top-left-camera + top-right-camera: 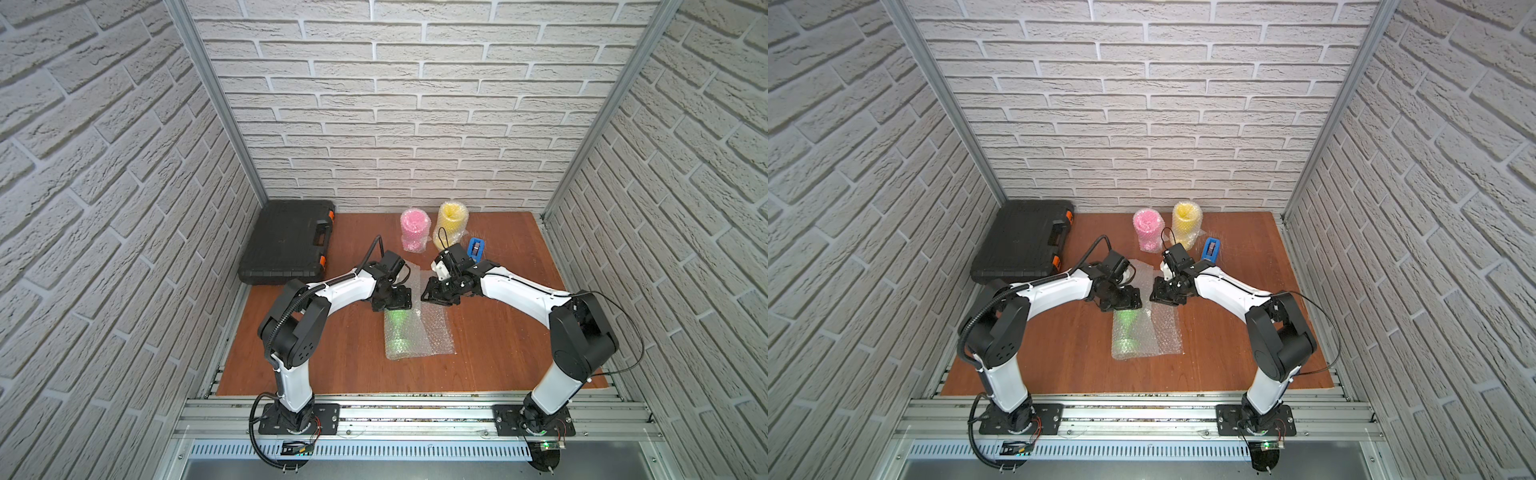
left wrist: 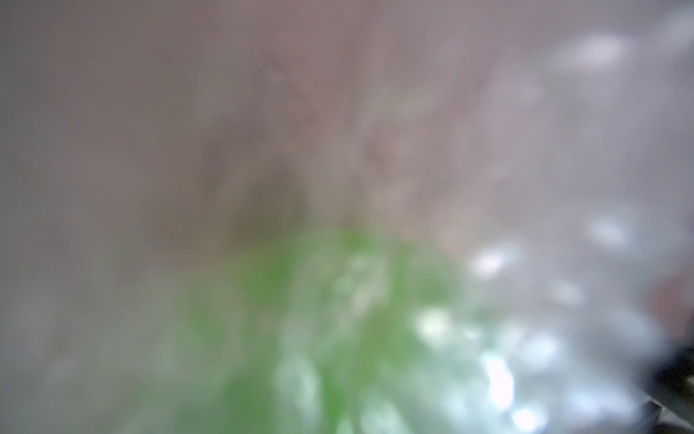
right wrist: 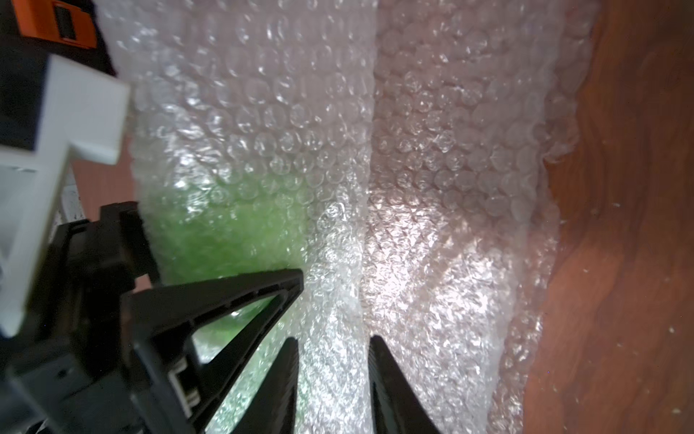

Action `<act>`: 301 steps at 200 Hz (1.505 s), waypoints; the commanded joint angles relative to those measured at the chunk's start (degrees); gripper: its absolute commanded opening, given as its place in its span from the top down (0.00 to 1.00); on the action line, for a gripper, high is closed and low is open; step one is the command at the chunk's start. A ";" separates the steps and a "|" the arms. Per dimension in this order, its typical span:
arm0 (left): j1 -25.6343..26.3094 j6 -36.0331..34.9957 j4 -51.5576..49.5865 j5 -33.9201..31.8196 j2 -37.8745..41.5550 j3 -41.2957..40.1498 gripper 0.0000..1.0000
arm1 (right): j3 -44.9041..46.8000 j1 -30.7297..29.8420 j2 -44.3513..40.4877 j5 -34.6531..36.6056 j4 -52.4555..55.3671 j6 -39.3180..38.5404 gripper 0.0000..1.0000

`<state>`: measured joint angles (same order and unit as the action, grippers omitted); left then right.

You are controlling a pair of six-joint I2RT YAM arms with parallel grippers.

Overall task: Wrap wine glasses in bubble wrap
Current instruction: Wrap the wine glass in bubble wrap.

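bubble wrap (image 3: 450,150) over lime green goblet (image 3: 210,240) | left gripper (image 1: 392,306) — grip unclear | right gripper (image 3: 332,340) — jaws parted astride wrap fold

lime goblet (image 1: 398,330) in bubble wrap (image 1: 438,336), ctr table (image 1: 498,357)

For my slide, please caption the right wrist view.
Right gripper, jaws parted, over a bubble wrap fold beside the lime green goblet.

The near half of the wooden table (image 1: 332,365) lies open on both sides of the bubble wrap (image 1: 436,332) at centre. The black tool case (image 1: 286,243) blocks the far left corner. Along the back, the wrapped pink goblet (image 1: 414,230), wrapped yellow goblet (image 1: 450,222) and blue tape dispenser (image 1: 476,248) stand close together; the far right corner is free.
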<state>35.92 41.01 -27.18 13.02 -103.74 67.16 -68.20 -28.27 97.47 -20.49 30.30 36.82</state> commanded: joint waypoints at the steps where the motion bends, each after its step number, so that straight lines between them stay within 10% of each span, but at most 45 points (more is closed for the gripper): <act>1: -2.06 -0.83 4.02 3.81 2.75 -3.66 0.21 | 1.94 -1.62 -0.79 -3.89 0.66 -0.50 0.71; 105: -11.74 2.31 21.21 19.54 11.05 -17.59 0.25 | 6.85 -12.60 6.11 -10.22 -9.03 5.33 0.87; 166: -11.47 2.51 21.48 19.22 10.50 -18.51 0.26 | 9.22 -14.88 8.22 -16.78 -19.83 9.15 0.87; 231: -9.06 -1.62 14.46 15.48 7.41 -15.20 0.28 | 7.12 -12.32 3.71 -2.44 -0.86 3.35 0.88; 301: -8.14 -3.03 10.55 14.56 6.21 -12.75 0.30 | 1.92 -6.50 7.99 -4.13 -7.61 4.88 0.88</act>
<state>26.98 39.48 -12.86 28.91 -96.14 52.05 -62.72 -35.75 101.91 -23.46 26.92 41.36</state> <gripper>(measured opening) 0.747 0.121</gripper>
